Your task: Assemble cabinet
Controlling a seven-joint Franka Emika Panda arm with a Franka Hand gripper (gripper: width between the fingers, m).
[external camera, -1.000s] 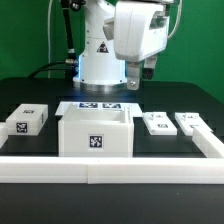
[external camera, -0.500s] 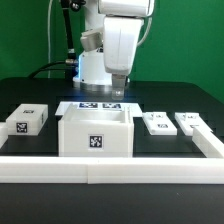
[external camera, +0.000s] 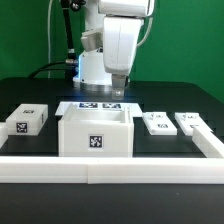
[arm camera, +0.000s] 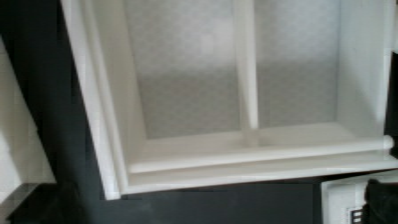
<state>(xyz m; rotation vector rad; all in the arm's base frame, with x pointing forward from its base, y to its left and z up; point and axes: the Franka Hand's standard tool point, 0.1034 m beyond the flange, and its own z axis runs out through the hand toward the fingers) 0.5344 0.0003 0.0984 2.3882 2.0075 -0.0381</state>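
we are hovering the arm (external camera: 121, 45) over the cabinet (external camera: 95, 140) by the surface's (external camera: 30, 92) railed edge; the jaws are fully open

The cabinet (external camera: 96, 135) looks like smooth matt white plastic, finely speckled inside, and it sits on a matt black table (external camera: 182, 96).

A plain green wall (external camera: 195, 35) is filling the back of the exterior view under even light. A black surface (external camera: 185, 98) is stretching before it, with a white rail (external camera: 110, 166) bordering its near edge. Black cables (external camera: 66, 35) are hanging at the exterior view's left.
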